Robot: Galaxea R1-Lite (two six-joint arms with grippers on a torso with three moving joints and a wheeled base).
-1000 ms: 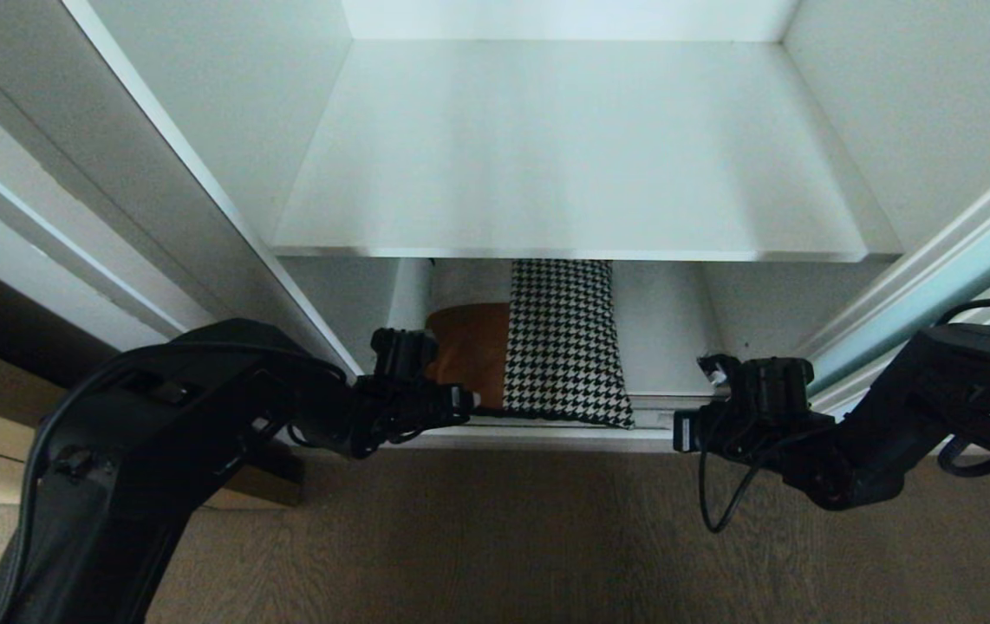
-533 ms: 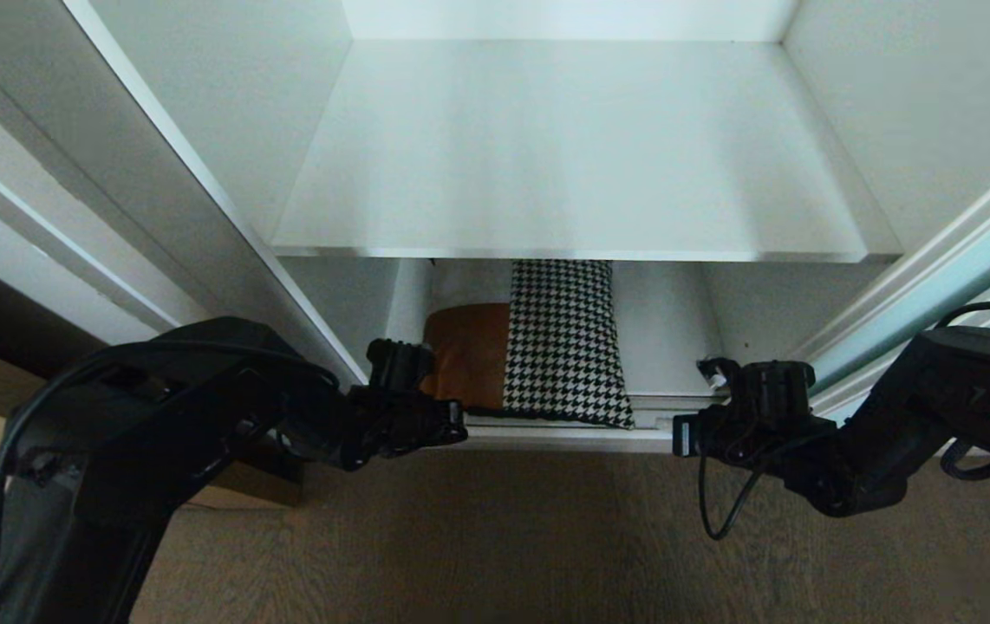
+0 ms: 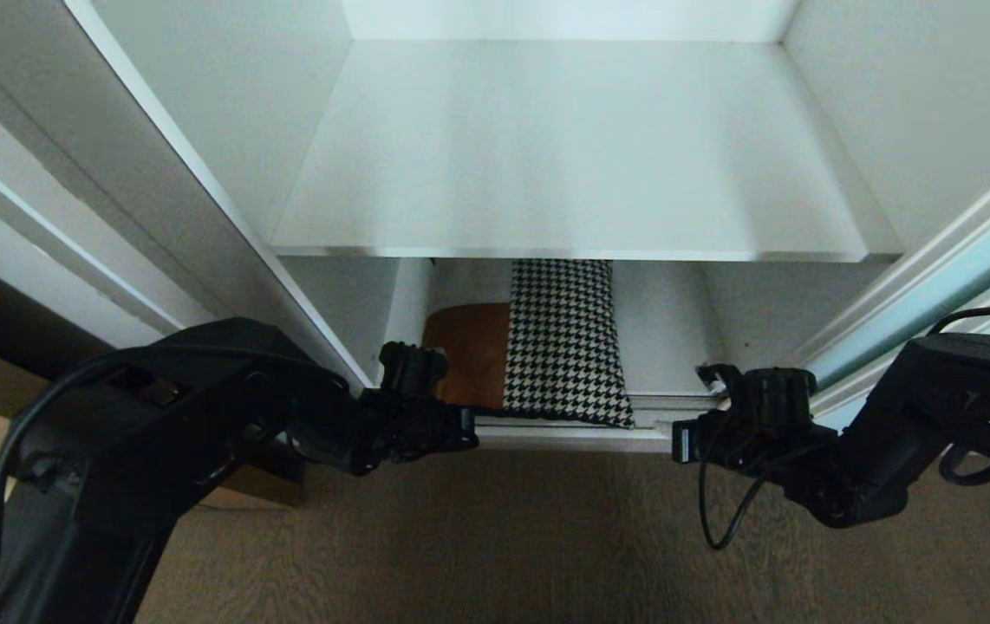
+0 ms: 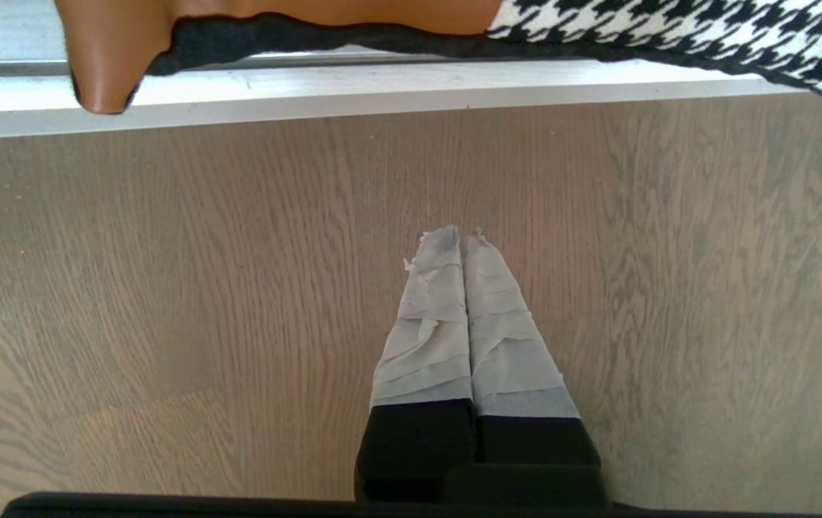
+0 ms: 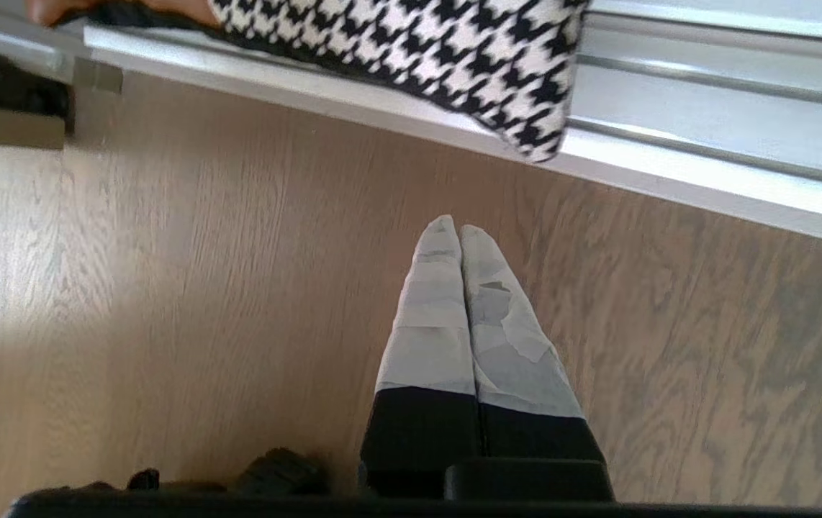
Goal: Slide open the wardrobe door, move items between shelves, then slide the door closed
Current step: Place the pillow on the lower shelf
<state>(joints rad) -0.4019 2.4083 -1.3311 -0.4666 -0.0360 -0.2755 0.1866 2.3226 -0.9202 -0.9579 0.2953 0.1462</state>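
Both grippers pinched together, holding nothing: left gripper [image 4: 463,241] and right gripper [image 5: 458,229] hang over the wood floor [image 3: 495,537] just outside the wardrobe's bottom sill [image 3: 564,438]. Sliding wardrobe door [image 3: 937,286] slid to the right, upper shelf [image 3: 573,147] bare. Patchwork pillow [image 3: 560,338] lies on the lower shelf beneath, its near edge overhanging the sill track between the two arms.
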